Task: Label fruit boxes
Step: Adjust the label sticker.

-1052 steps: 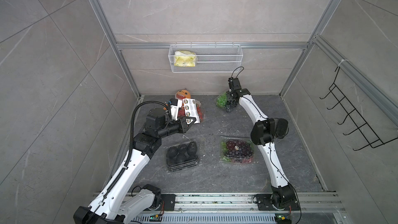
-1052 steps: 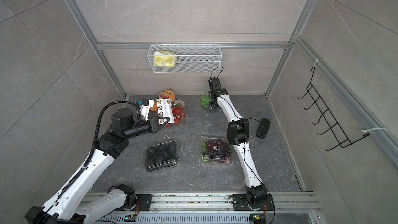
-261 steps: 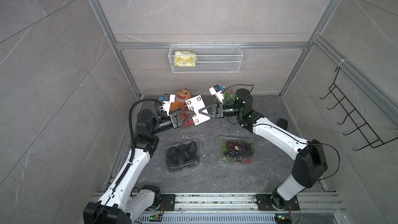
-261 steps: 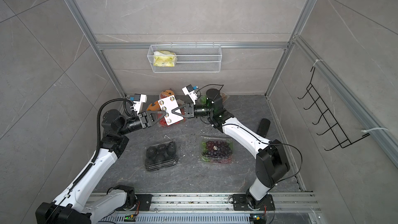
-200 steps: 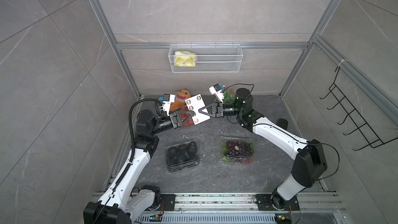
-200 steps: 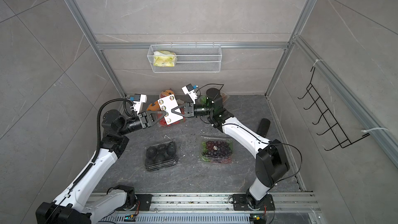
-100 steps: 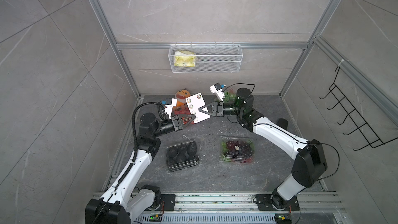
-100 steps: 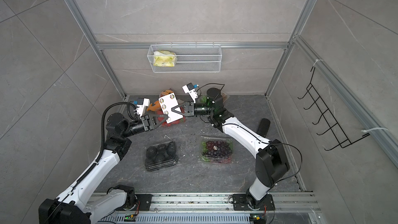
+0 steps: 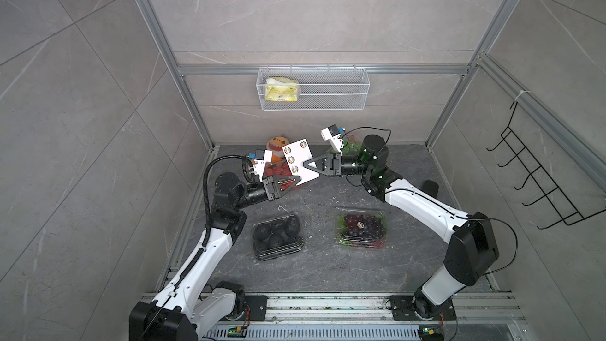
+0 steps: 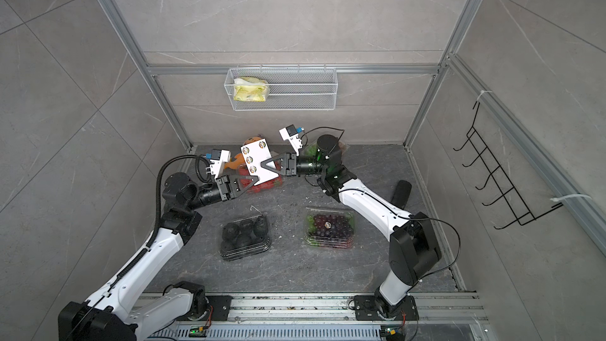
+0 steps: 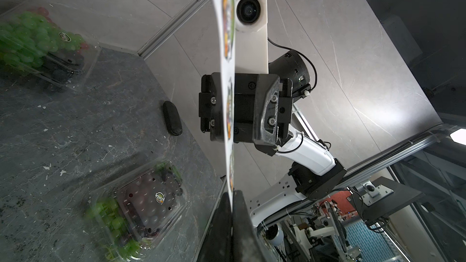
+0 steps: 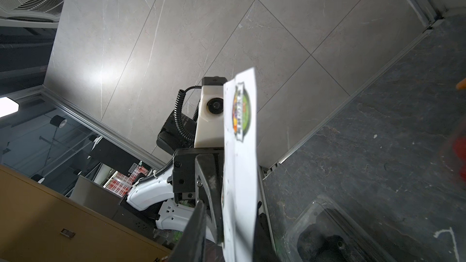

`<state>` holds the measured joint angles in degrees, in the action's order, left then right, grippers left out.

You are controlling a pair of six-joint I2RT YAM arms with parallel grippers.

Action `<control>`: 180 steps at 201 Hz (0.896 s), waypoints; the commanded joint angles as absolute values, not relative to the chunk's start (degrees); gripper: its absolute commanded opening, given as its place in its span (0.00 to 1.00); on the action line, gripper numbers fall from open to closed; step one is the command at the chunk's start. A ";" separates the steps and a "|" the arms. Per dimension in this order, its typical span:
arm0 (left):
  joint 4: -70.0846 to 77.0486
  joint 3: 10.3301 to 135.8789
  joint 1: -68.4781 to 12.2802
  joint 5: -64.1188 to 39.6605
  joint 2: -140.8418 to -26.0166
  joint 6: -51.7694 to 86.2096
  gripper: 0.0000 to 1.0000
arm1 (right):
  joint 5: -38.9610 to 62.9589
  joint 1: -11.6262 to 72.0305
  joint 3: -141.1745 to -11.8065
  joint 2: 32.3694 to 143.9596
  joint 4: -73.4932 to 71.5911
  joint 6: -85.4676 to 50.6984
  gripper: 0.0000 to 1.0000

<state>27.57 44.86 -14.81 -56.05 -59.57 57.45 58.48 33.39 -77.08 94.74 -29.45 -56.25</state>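
While the left fingers (image 12: pixel 208 180) pinch the sticker sheet (image 9: pixel 300 159), the right fingers (image 11: pixel 266 112) straddle it slightly spread, the strawberry box (image 10: pixel 267 186) apparently just below.

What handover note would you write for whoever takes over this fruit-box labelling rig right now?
Left hand shut on a corner of the sheet, held up in the air. Right hand at its opposite edge; grip unclear.
Strawberries lie under the sheet, green grapes farthest back, dark fruit and purple grapes in front.
Done: both grape boxes carry a sticker.
Left: dark fruit shows none; the strawberries' lid is hidden, so check it.
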 commanded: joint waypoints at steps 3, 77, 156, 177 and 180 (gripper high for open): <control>31.96 46.39 -14.84 -56.99 -58.73 58.17 0.00 | 59.76 33.32 -73.34 93.34 -38.48 -62.05 0.32; 38.19 46.76 -14.92 -57.41 -61.17 61.51 0.00 | 60.64 34.01 -68.86 92.37 -49.66 -68.73 0.25; 38.94 46.67 -14.86 -57.82 -60.38 62.14 0.00 | 60.82 35.24 -70.19 92.97 -49.47 -68.71 0.10; 39.02 46.50 -14.85 -57.92 -60.17 62.14 0.00 | 60.66 35.24 -70.38 92.97 -49.33 -68.82 0.03; 39.06 46.51 -14.92 -57.92 -60.12 62.22 0.00 | 60.65 35.32 -70.41 93.00 -49.31 -68.81 0.03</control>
